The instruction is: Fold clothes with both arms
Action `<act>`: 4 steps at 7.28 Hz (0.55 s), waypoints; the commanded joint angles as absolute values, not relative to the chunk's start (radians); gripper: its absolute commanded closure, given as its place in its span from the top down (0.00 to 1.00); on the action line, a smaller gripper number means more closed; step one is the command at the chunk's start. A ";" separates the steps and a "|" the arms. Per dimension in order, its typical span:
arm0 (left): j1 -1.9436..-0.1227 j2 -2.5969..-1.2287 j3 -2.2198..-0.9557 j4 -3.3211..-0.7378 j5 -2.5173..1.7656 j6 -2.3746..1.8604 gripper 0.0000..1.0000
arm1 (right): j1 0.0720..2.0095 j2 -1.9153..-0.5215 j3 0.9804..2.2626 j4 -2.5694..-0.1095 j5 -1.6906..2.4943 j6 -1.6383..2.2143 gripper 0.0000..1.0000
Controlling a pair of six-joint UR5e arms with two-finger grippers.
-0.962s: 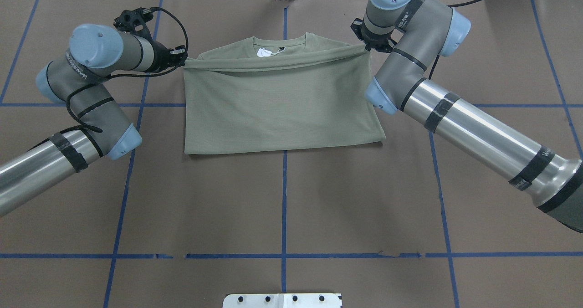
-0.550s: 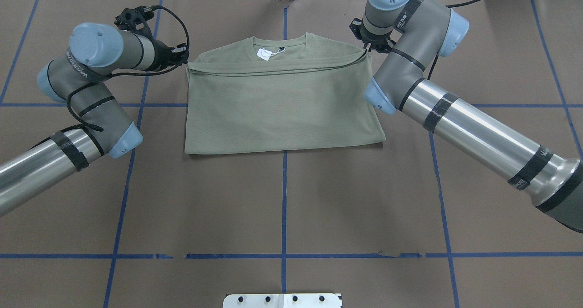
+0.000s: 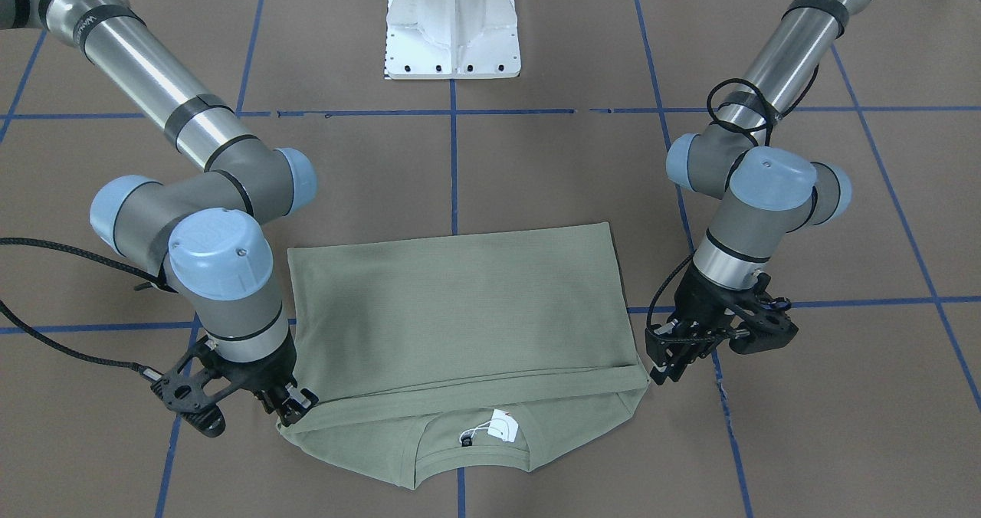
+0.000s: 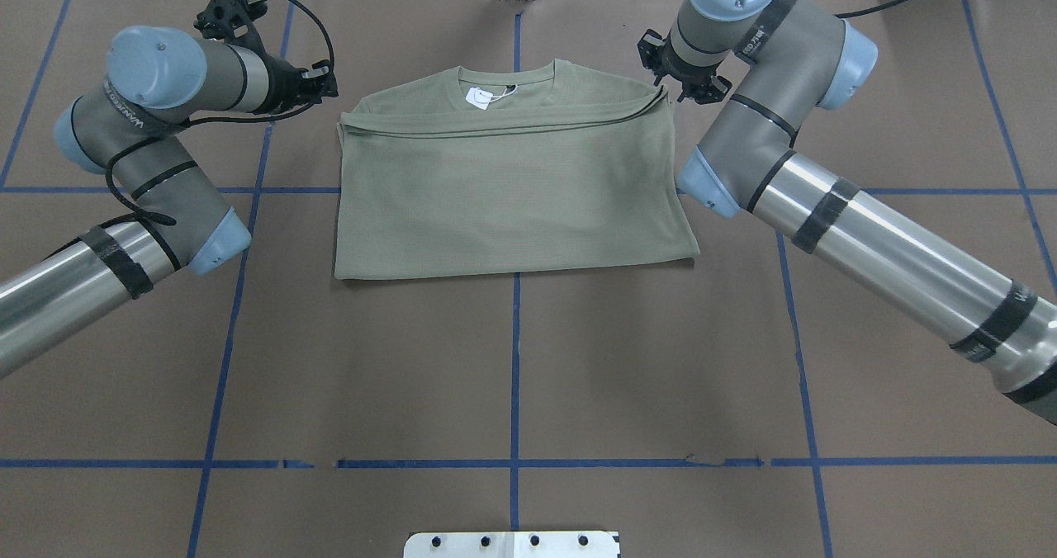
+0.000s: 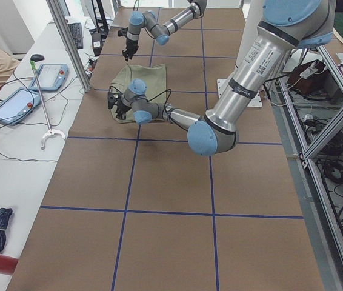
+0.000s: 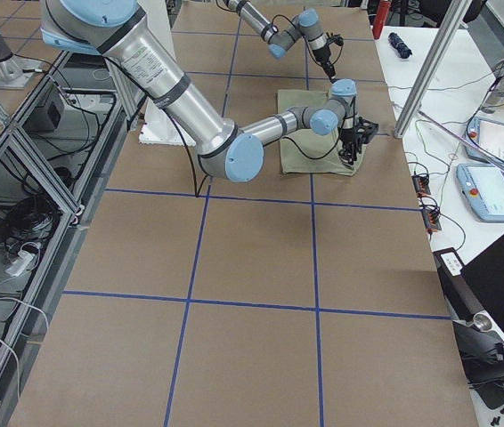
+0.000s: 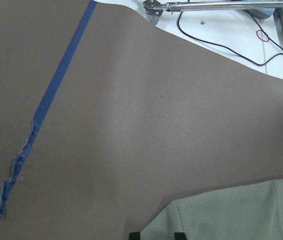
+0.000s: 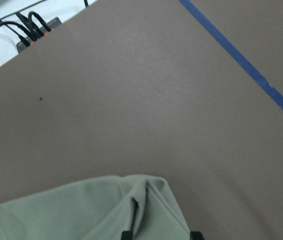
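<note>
Overhead exterior: brown table (image 4: 372, 360) crossed by blue tape (image 4: 514, 376); upper centre, shirt (image 4: 512, 186) is flanked by left gripper (image 4: 330, 86) and right gripper (image 4: 679, 87), both seen parted, nothing held.

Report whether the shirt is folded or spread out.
Folded: the shirt is doubled over, its upper layer's edge ending just below the collar, white tag exposed.

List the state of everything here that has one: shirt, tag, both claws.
shirt: folded in half, hem edge laid up near the shoulders, flat on the table; collar uncovered.
tag: uncovered, lying inside the collar.
left claw: open, empty, just off the shirt's folded corner.
right claw: open, low over the other folded corner, gripping nothing.
</note>
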State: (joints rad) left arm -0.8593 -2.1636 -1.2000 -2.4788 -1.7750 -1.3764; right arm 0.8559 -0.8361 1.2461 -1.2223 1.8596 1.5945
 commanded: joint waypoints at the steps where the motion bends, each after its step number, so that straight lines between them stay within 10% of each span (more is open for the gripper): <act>1: -0.862 -2.163 -1.207 -2.482 -1.776 -1.379 0.37 | 0.801 -1.070 1.515 -1.218 1.930 1.661 0.59; 4: -0.861 -2.157 -1.227 -2.482 -1.776 -1.379 0.38 | 0.743 -1.184 1.638 -1.163 1.913 1.897 0.70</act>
